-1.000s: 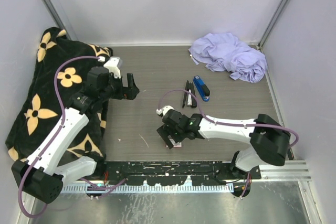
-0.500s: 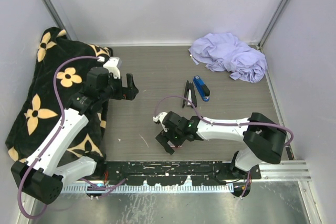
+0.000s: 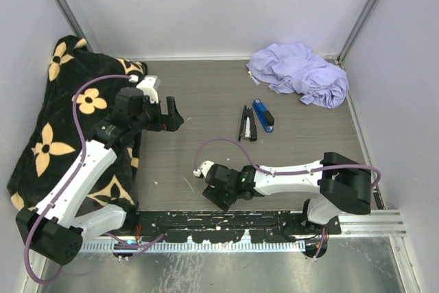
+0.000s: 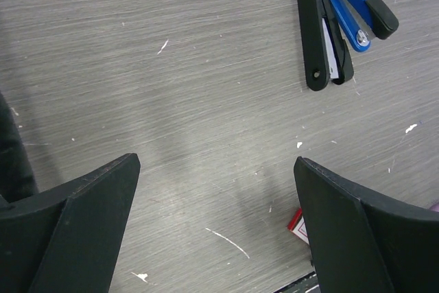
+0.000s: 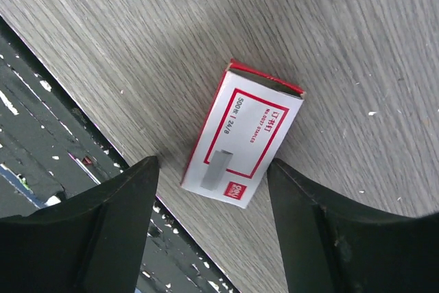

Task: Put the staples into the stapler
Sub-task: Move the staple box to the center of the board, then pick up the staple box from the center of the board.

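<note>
The staples (image 5: 243, 135), a flat white box with a red-framed label, lie on the grey table close to its near edge. My right gripper (image 5: 212, 178) is open and hangs straight over the box, one finger on each side of its near end, with gaps showing. From above, that gripper (image 3: 218, 195) hides the box. Only a red-white corner of the staples (image 4: 299, 220) peeks past my left gripper (image 4: 216, 190), which is open, empty and raised at the left (image 3: 168, 114). A black stapler (image 3: 245, 123) (image 4: 322, 36) lies beside a blue stapler (image 3: 263, 114) (image 4: 353, 1) farther back.
A crumpled lilac cloth (image 3: 302, 73) lies at the back right. A black blanket with yellow flowers (image 3: 48, 114) covers the left side under the left arm. A black mounting rail (image 3: 219, 223) (image 5: 41, 121) runs along the near edge, just beside the box.
My right gripper has swung toward the near edge and come down over the staples, its jaws narrower than before. The left arm has stayed put.
</note>
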You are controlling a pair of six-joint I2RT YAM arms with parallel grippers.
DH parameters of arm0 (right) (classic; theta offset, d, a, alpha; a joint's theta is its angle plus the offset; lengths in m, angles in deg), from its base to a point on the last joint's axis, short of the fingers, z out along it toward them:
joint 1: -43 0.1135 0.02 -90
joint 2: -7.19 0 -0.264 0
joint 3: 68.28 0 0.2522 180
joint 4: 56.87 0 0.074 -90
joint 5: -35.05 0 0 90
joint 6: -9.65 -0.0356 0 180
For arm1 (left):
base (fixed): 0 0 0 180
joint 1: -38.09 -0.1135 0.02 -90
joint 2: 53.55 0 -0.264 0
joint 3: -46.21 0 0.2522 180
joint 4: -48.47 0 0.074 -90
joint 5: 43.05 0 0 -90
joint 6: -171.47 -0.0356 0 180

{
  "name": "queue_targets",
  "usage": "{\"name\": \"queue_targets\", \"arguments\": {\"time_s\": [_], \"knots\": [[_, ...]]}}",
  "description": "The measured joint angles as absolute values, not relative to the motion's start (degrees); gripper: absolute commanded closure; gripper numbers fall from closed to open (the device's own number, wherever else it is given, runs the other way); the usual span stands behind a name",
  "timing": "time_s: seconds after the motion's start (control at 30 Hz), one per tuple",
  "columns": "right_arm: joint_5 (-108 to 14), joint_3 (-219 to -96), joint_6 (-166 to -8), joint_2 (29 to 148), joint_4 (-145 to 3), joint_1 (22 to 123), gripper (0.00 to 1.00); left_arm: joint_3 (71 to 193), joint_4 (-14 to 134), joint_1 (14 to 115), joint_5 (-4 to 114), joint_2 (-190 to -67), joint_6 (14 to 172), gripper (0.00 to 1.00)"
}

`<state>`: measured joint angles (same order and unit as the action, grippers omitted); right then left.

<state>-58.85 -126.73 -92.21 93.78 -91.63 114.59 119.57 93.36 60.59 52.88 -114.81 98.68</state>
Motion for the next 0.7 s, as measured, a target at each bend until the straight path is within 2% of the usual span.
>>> {"name": "queue_targets", "arguments": {"time_s": [0.2,0.33,0.5,0.6,0.7], "knots": [[-62.35,-126.4,-94.11,93.82,-91.43,116.08,0.44,119.57,93.38,60.59,53.5,-114.81,99.75,0.02],[-63.64,-126.38,-95.75,93.95,-91.25,116.19,0.46,119.55,93.41,60.59,53.85,-114.81,100.12,0.02],[-64.58,-126.56,-98.11,94.39,-91.1,116.28,0.3,118.45,93.38,60.59,54.46,-114.68,100.45,0.02],[-65.24,-127.02,-99.75,95.11,-90.64,116.25,0.29,116.51,93.43,60.59,54.7,-114.17,100.71,0.02],[-66.11,-128.09,-101.76,96.2,-90.88,116.23,0.34,114.96,93.95,60.59,54.72,-113.41,101.21,0.02]]}}
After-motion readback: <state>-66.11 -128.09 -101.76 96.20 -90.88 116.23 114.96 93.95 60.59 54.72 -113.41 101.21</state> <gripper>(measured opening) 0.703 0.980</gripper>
